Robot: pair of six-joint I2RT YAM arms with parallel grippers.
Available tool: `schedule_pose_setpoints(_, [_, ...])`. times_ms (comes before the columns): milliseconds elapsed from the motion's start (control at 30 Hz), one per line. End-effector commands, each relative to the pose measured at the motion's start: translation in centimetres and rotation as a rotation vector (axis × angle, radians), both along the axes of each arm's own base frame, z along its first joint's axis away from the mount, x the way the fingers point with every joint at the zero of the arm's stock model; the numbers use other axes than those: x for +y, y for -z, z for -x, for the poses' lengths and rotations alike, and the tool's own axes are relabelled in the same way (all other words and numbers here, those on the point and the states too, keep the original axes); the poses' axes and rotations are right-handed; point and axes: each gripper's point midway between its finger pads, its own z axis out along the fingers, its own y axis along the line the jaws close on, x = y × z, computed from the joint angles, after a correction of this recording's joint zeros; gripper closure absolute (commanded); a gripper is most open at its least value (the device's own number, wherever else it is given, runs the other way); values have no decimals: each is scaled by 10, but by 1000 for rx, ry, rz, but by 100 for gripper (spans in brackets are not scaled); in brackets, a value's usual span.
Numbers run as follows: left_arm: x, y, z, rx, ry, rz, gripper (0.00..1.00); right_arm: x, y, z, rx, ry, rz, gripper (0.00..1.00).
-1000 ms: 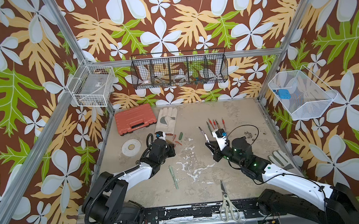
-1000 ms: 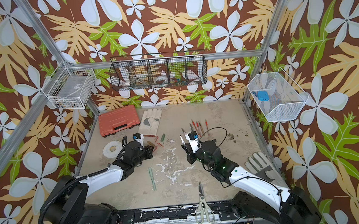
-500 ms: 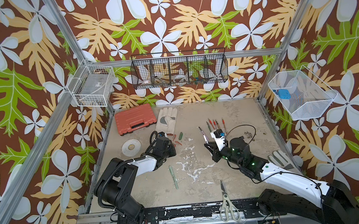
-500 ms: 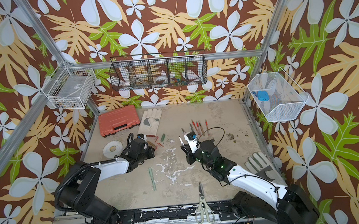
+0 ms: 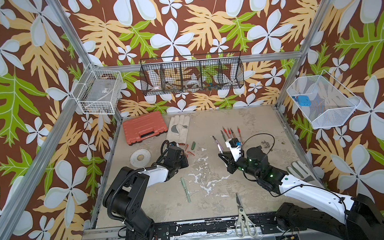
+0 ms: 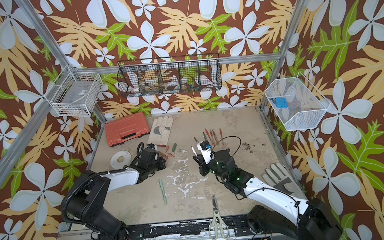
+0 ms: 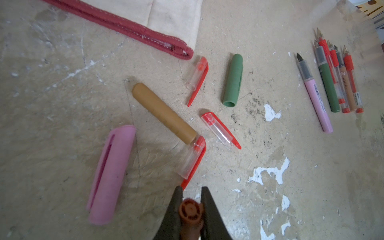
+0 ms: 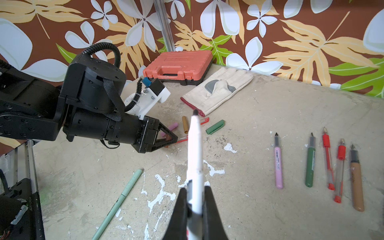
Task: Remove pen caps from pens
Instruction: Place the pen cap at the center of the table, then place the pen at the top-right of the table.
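Left hand (image 7: pixel 191 190): clenched on brown cap (image 7: pixel 190 211), a ribbed plastic tube seen end-on between its dark fingers (image 7: pixel 174 207), low over the surface (image 7: pixel 291 207).

Loose caps, just ahead of that hand:
- pink cap (image 7: pixel 110 174), matte, with a slotted clip
- tan cap (image 7: pixel 164 113), smooth and round-ended
- dark green cap (image 7: pixel 233 80), ridged
- three red-and-clear caps (image 7: pixel 220 129) with pointed clips, one against the tan cap's open end

Right hand (image 8: pixel 194 190): grasping white pen (image 8: pixel 195 153), dark tip bare and raised, clear of the surface.

Row of uncapped pens (image 8: pixel 310 164), beside the right hand: pink, dark green, three red-and-clear, tan, roughly parallel.

Pale green pen (image 8: pixel 118 202): slim, flat between the arms.

Surface: rough beige with white chipped patches.
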Motion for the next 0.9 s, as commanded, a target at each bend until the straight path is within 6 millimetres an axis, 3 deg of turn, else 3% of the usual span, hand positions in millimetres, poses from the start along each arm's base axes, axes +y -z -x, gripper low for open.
schedule_pose_setpoints(0, [1,-5,1,-9,5,-1,89,0,-1,0,-8,3,2,100])
schedule_pose_setpoints(400, [8,-59,7,-180,-3,43,64,0,-3,-1,-8,0,-3,100])
schedule_pose_setpoints(867, [2,-135,39,-443,55,182,59,-5,1,-6,-15,39,16,100])
